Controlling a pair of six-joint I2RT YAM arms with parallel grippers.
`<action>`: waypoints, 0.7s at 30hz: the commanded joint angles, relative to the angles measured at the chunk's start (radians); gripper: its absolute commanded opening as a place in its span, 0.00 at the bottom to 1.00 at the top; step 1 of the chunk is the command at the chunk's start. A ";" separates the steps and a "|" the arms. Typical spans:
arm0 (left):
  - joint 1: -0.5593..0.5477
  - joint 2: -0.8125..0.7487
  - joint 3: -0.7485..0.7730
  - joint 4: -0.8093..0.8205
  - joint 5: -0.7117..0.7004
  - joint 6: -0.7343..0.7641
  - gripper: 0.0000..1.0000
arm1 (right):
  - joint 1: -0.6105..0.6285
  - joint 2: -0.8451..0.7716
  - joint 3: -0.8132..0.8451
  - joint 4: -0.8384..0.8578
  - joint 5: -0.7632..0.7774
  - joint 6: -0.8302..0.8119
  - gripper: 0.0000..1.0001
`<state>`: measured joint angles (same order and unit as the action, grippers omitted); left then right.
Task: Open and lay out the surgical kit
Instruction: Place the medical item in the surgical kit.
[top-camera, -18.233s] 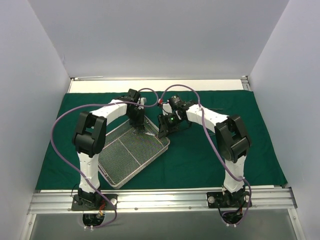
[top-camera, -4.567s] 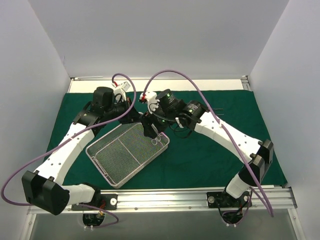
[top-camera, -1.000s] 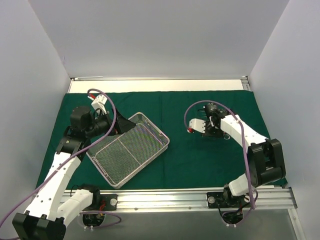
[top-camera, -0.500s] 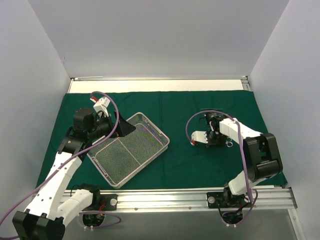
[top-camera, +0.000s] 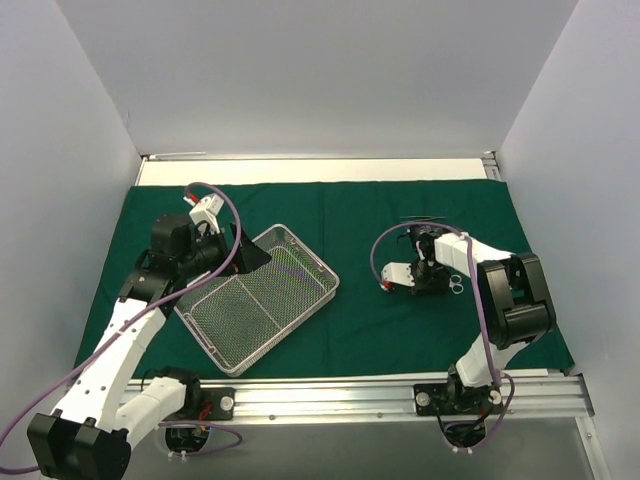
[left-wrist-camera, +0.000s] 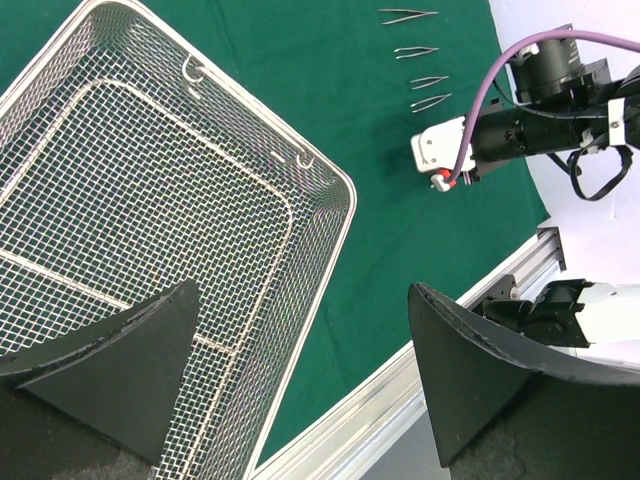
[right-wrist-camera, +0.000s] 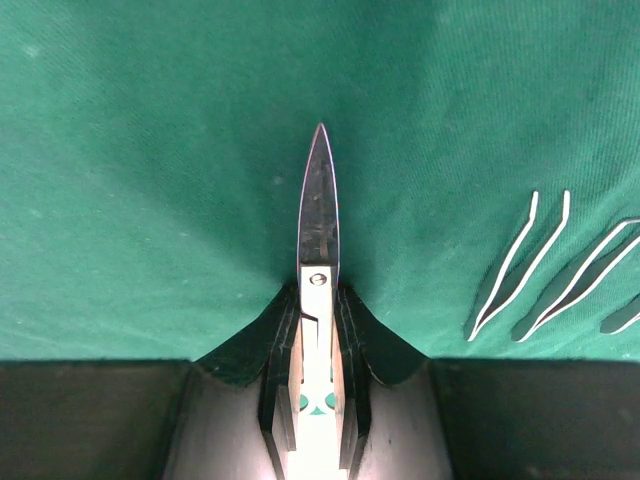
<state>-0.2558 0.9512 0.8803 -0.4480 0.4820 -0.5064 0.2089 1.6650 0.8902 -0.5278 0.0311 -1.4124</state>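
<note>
The right tool (right-wrist-camera: 318, 305) is clamped on a pair of scissors (right-wrist-camera: 319, 200). In its wrist view the closed blades point to 12 o'clock, lying low against the dark green drape (right-wrist-camera: 150, 180). At 3 o'clock of the blades in that view lie thin steel forceps (right-wrist-camera: 518, 268), apart from the scissors. From above, the right wrist sits low on the drape at the 3 o'clock side. Its forearm runs back toward 4 o'clock to a sharply folded elbow, and the upper arm drops to the base at 6 o'clock.

The left tool (left-wrist-camera: 302, 330) is spread wide with nothing between its dark fingers (left-wrist-camera: 110, 370). It hangs above the silver wire-mesh tray (left-wrist-camera: 330, 240), at the tray's 11 o'clock corner in the top view. Its wrist is at 9 o'clock of that corner. The forearm slants down toward 7 o'clock to an elbow near the tabletop (top-camera: 300, 170) edge.

The tray rests skewed on the drape on the 9 o'clock side, well apart from the scissors and forceps.
</note>
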 joint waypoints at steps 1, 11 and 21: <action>0.003 0.003 0.031 -0.004 -0.005 0.028 0.94 | -0.029 0.033 0.004 -0.001 0.015 -0.034 0.00; 0.003 0.015 0.025 0.009 0.012 0.029 0.94 | -0.049 0.021 -0.017 0.003 0.018 -0.039 0.00; 0.006 0.017 0.013 0.029 0.026 0.023 0.94 | -0.031 0.009 -0.046 0.005 0.010 -0.037 0.12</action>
<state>-0.2539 0.9672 0.8803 -0.4526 0.4831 -0.4927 0.1730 1.6646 0.8845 -0.5018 0.0483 -1.4338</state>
